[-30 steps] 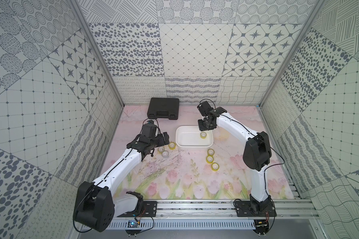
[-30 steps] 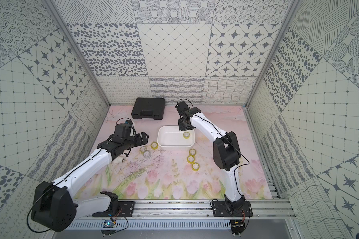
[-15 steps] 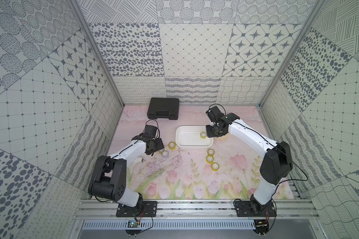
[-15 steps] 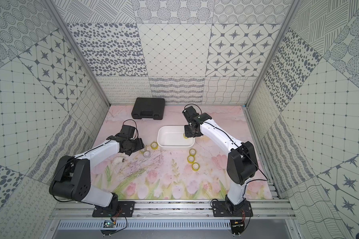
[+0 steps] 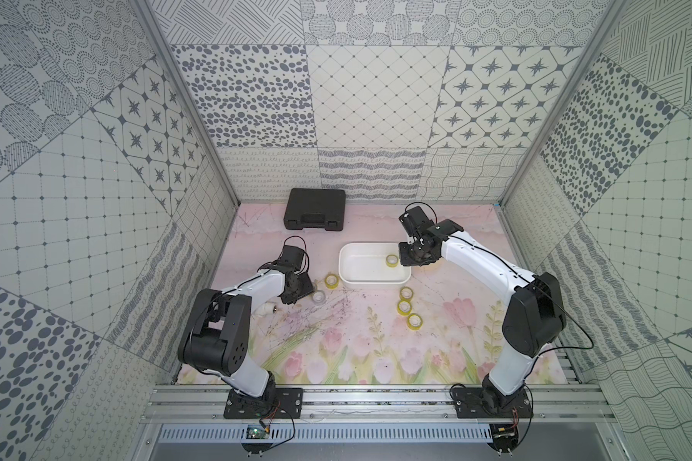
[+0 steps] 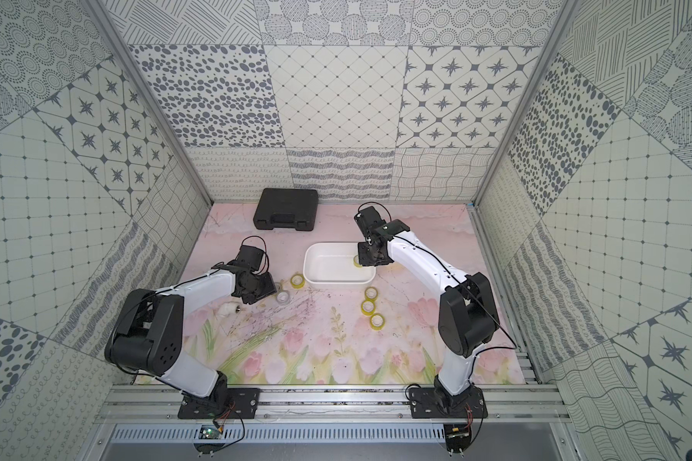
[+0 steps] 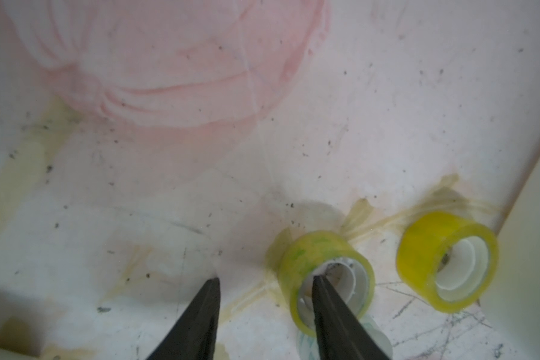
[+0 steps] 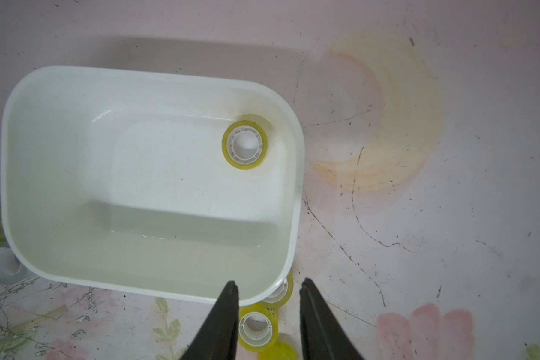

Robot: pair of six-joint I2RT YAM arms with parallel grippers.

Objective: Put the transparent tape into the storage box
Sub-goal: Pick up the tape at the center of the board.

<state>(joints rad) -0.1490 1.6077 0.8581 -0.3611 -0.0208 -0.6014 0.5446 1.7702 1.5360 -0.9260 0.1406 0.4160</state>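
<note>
On the pink floral counter (image 5: 336, 347), the white rectangular plastic tub (image 5: 360, 265) holds one yellowish clear-tape roll (image 5: 391, 260) near its right end. The right fingers (image 8: 231, 296) hover parted and empty above that end. Left of the tub, the left fingers (image 7: 209, 296) stand apart, one tip inside the core of a greenish-yellow tape roll (image 7: 306, 252), not clamping it.

Bright, even, diffuse light in both top views, faint soft shadows on the tabletop (image 5: 360, 343), wide-angle bowing at the edges; wrist views hazy, soft-focus, small glints inside the storage box (image 8: 156, 76)
</note>
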